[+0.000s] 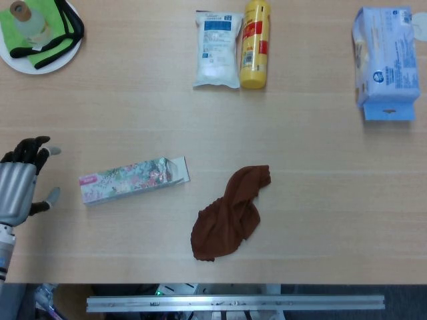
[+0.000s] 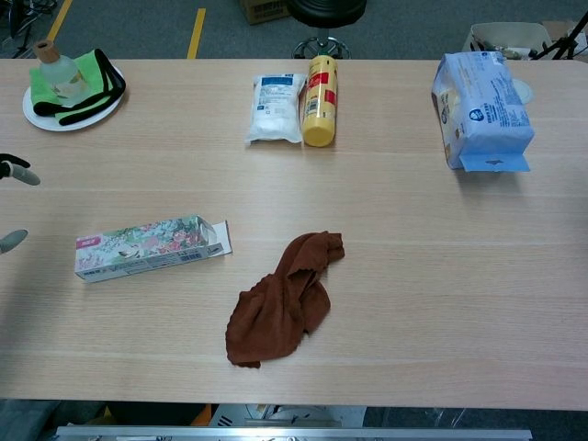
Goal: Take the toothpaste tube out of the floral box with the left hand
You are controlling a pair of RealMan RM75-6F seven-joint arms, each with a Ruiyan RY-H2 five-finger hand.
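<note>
You're working on a pale wood-grain table (image 1: pixel 320 200) with a smooth, matt look. The floral box (image 1: pixel 133 180) reads as printed cardboard with a slight sheen. The brown cloth (image 1: pixel 230 213) is soft, matt fabric. Your left hand (image 1: pixel 20 183) shows a brushed-metal palm and black, plastic-looking fingers. The far yellow bottle (image 1: pixel 254 45) looks like glossy plastic.

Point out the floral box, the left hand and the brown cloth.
floral box (image 1: pixel 133 180): head view, middle of its printed top face.
left hand (image 1: pixel 19 187): head view, silver back of the hand.
brown cloth (image 2: pixel 280 301): chest view, centre of the crumpled fabric.
</note>
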